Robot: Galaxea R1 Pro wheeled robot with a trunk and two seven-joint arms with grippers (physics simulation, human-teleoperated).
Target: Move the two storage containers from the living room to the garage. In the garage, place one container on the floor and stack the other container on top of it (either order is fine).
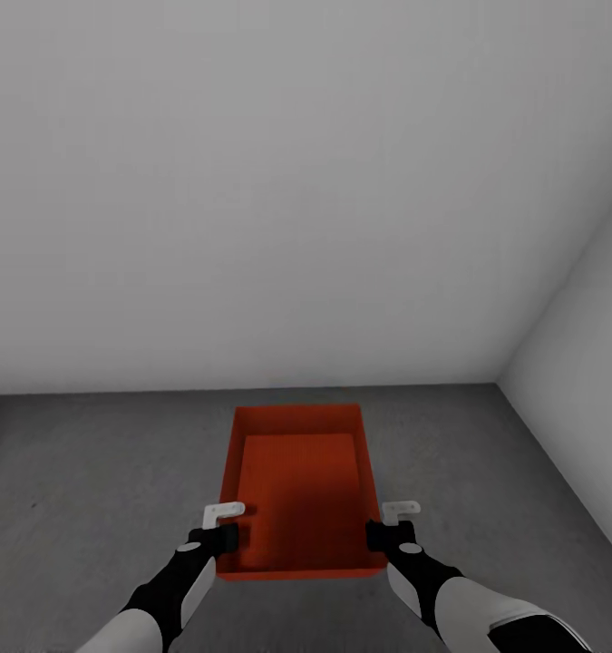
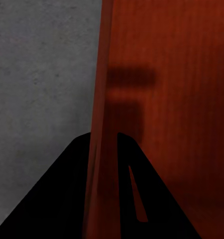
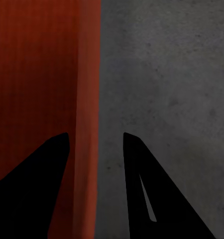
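One orange-red storage container point(image 1: 296, 490) sits low over the dark grey concrete floor point(image 1: 88, 472) of the garage, open top up and nothing inside. My left gripper point(image 1: 222, 535) is at its left wall near the front corner. In the left wrist view the gripper point(image 2: 104, 137) is loosely around the container's point(image 2: 167, 99) thin wall. My right gripper point(image 1: 383, 533) is at the right wall. In the right wrist view its fingers point(image 3: 95, 137) straddle the container point(image 3: 37, 74) wall loosely, with a gap on the outer side. I cannot tell whether the bin touches the floor. The second container is out of view.
A plain white wall point(image 1: 251, 181) rises just beyond the container, and another white wall point(image 1: 587, 363) closes in at the right, forming a corner. Bare concrete point(image 3: 167, 74) spreads to the left and right of the bin.
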